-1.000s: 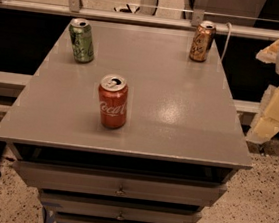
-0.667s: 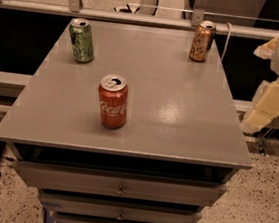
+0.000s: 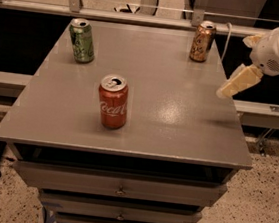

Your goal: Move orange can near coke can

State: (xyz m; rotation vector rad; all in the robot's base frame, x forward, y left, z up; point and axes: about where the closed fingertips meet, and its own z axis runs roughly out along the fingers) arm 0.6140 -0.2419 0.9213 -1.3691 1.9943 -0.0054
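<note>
The orange can point(image 3: 203, 41), copper-orange with a silver top, stands upright at the far right corner of the grey table point(image 3: 179, 118). The coke can point(image 3: 113, 102), bright red with white script, stands upright near the front, left of the middle. My gripper point(image 3: 236, 82) hangs in the air over the table's right edge, to the right of and nearer than the orange can, touching nothing. The white arm behind it enters from the upper right.
A green can point(image 3: 82, 40) stands upright at the far left of the table. Drawers point(image 3: 121, 187) sit under the tabletop. A metal rail point(image 3: 140, 18) runs behind the table's far edge. A thin white cable curves up just right of the orange can.
My gripper has moved left and down, from beside the table's right edge to above it, closer to the orange can. The cans have not moved.
</note>
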